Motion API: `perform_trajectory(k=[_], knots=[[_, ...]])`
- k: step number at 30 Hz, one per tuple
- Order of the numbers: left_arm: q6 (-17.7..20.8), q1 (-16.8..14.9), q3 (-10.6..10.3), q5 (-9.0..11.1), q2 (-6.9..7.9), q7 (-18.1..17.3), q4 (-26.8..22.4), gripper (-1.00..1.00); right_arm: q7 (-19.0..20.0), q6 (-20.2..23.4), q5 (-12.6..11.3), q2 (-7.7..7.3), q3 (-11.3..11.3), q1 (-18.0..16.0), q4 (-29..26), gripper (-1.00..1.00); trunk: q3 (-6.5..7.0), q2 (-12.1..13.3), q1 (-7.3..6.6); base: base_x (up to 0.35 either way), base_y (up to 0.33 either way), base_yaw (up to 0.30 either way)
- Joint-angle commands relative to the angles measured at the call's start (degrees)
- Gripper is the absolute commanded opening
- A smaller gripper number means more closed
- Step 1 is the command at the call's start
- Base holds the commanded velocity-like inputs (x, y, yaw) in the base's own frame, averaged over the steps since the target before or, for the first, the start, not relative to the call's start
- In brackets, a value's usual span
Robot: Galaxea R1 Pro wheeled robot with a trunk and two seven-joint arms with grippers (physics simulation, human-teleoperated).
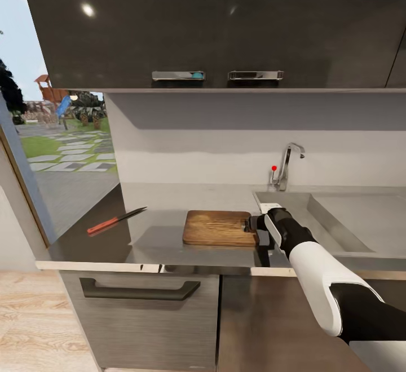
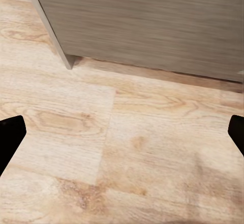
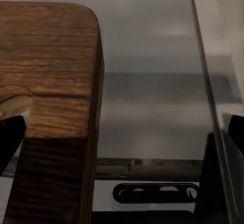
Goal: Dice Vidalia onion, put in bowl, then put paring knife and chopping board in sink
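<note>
- Gripper of the right arm sits at the chopping board's handle end, near the sink; the right wrist view shows one dark fingertip against the board's slotted end and the other out over bare steel, so the jaws look spread, and whether they pinch the wood I cannot tell.
- Left gripper hangs low over the wooden floor in front of a cabinet, fingertips wide apart and holding nothing.
- Board lies flat on the countertop, bare of onion or dice, its short edge just beside the sink's near corner.
- In the wrist view it reads as dark brown wood with strong grain, a rounded corner and a thick, square-cut side.
- Paring knife, red handle and dark narrow blade, rests well apart on the counter's left, near the window.
- Judgement: the step in hand looks like taking hold of the board; it would go best with one finger through the slot and the other under the end edge, closed firmly before any lift, then carried low and level over the basin rim.
- A loose hold risks the heavy slab pivoting or sliding off the front edge.
</note>
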Motion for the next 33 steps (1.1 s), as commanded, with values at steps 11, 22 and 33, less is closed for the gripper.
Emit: perform_trajectory(k=[11, 22, 33], knots=[[-0.1, 0.0, -0.2, 0.5, -0.06, 0.0, -0.1, 1.0, -0.2, -0.2, 0.3, 0.06, -0.2, 0.0, -5.1, 1.0, -0.05, 0.0, 0.0, 0.0, 0.0, 0.0], [-0.1, 0.0, -0.3, 0.5, -0.01, 0.0, -0.1, 1.0, -0.3, 0.2, 0.4, 0.03, -0.2, 0.0, -8.1, 1.0, -0.05, 0.0, 0.0, -0.033, 0.0, 0.0], [-0.1, 0.0, -0.3, 0.6, 0.02, 0.0, -0.1, 1.0, -0.4, 0.2, 0.4, 0.08, 0.0, 0.0, -8.2, 1.0, -0.05, 0.0, 0.0, -0.294, 0.0, 0.0]])
